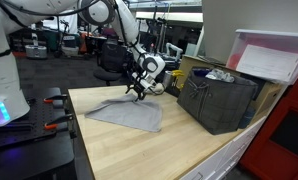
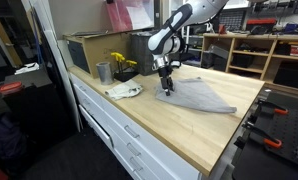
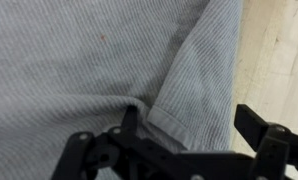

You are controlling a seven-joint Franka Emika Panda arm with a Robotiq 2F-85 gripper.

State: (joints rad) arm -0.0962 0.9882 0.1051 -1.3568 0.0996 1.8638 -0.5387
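Observation:
A grey ribbed cloth (image 1: pixel 124 113) lies flat on the light wooden table (image 1: pixel 139 150), seen in both exterior views (image 2: pixel 201 98). My gripper (image 1: pixel 137 93) points down at a slant onto the cloth's far edge (image 2: pixel 167 88). In the wrist view the cloth (image 3: pixel 79 60) fills the picture, with a folded hemmed corner lying between my two black fingers. The gripper (image 3: pixel 189 125) is open, its fingers wide apart on either side of that fold and down at the cloth's surface.
A black crate (image 1: pixel 219 100) stands at the table's back right, with a white bin (image 1: pixel 274 60) behind it. In an exterior view a metal cup (image 2: pixel 103 72), a yellow item (image 2: pixel 121 62) and a white rag (image 2: pixel 124 91) sit near the cloth. Red-handled clamps (image 2: pixel 274 140) sit on the black plate beside the table.

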